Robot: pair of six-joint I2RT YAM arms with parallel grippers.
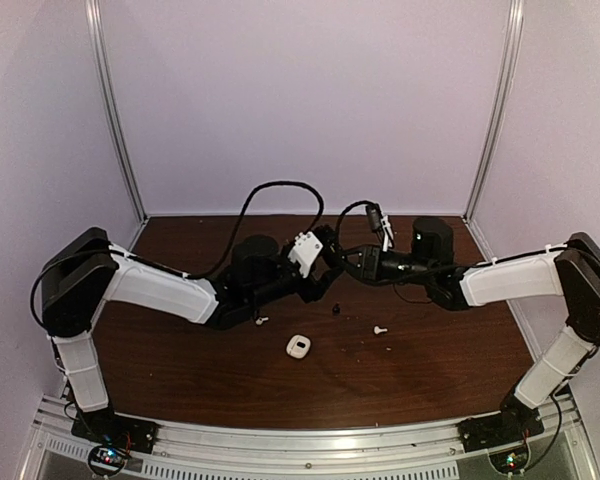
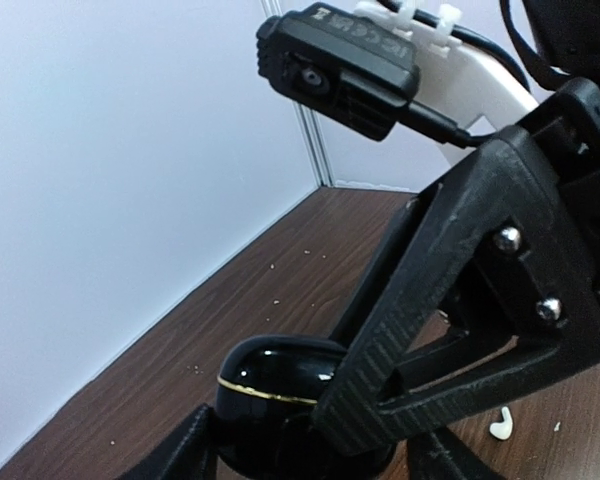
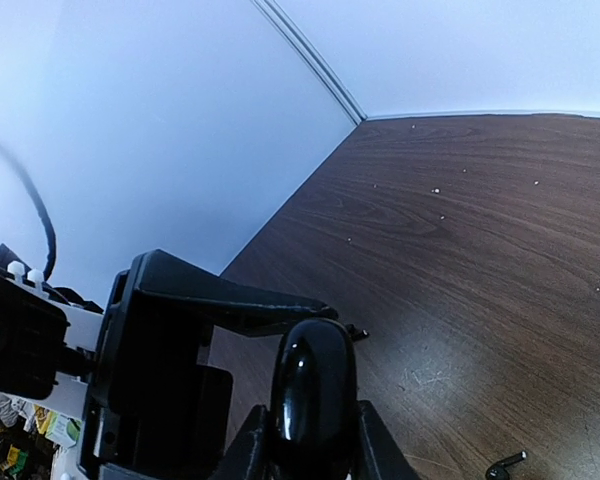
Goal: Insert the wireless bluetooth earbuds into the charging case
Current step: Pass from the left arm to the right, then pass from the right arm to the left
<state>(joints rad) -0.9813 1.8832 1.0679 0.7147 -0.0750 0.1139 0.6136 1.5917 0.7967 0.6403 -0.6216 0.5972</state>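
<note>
A glossy black charging case (image 2: pixel 270 385) with a gold seam line sits between the fingers of my left gripper (image 2: pixel 310 455), lid up. My right gripper (image 3: pixel 313 445) grips the same case (image 3: pixel 313 385) edge-on, and one of its ribbed fingers (image 2: pixel 420 300) crosses the left wrist view. In the top view both grippers meet above the table's middle, left (image 1: pixel 330 268) and right (image 1: pixel 347 262). A white earbud (image 1: pixel 379 328) and a black earbud (image 1: pixel 337 310) lie on the table below them. The white earbud also shows in the left wrist view (image 2: pixel 500 428). A black earbud (image 3: pixel 507 463) lies at the lower right of the right wrist view.
A white charging case (image 1: pixel 299 347) lies closed on the brown table (image 1: pixel 430 370) in front of the grippers. A small white piece (image 1: pixel 262 321) lies by the left arm. White walls enclose the back and sides. A black cable (image 1: pixel 270 190) arcs over the left arm.
</note>
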